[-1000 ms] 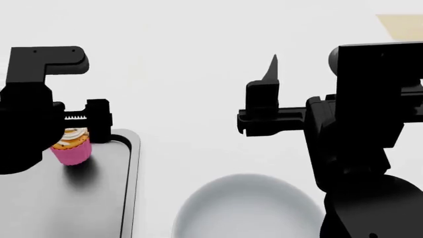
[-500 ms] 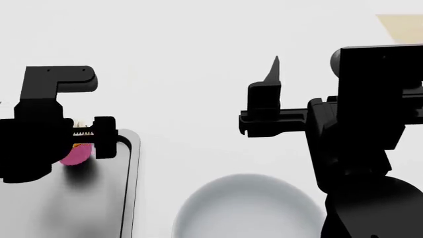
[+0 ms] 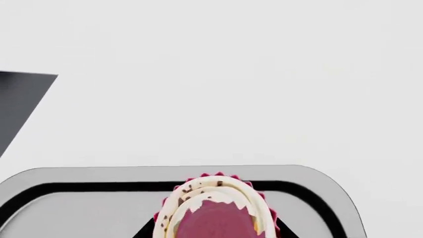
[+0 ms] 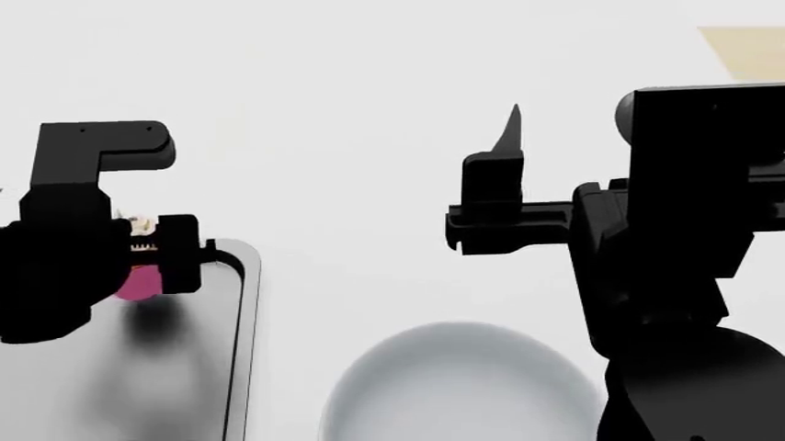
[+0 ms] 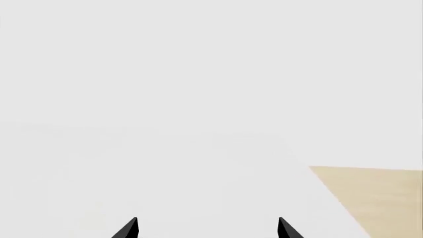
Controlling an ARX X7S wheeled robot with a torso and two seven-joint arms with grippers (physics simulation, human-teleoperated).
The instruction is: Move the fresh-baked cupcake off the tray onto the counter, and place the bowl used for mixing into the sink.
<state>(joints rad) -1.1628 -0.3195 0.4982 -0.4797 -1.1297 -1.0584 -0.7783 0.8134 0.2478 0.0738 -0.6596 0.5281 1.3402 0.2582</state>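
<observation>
A: Where the head view looks down, can make out the black left tool (image 4: pixel 145 250) clenched on the small pink-wrapped, white-frosted cupcake (image 4: pixel 138 280), over the far end of the flat silver-grey metal tray (image 4: pixel 235 349).

B: Resting on the metal, or clear of it?

A: Looks raised (note the blurred dark shadow lower down on the tray, apart from the wrapper). Mostly hidden from the head by the tool's body, though. Fills the near edge of the left wrist view with frosting swirl and sprinkles, with the tray's rounded rim and dark groove just behind.

B: And the right tool (image 5: pixel 207 229)?

A: Released. Shows two black fingertips well apart in its own wrist view, over the plain white table (image 4: pixel 368 92), with a tan patch (image 5: pixel 377 196) off to one side.

B: Any sign of the bowl?

A: Yes, can spot the large round pale grey-white bowl (image 4: pixel 460 390) on the table at the near edge of the head view, between the tray and the right arm. Beside the tray but apart from it, and untouched by either tool.
</observation>
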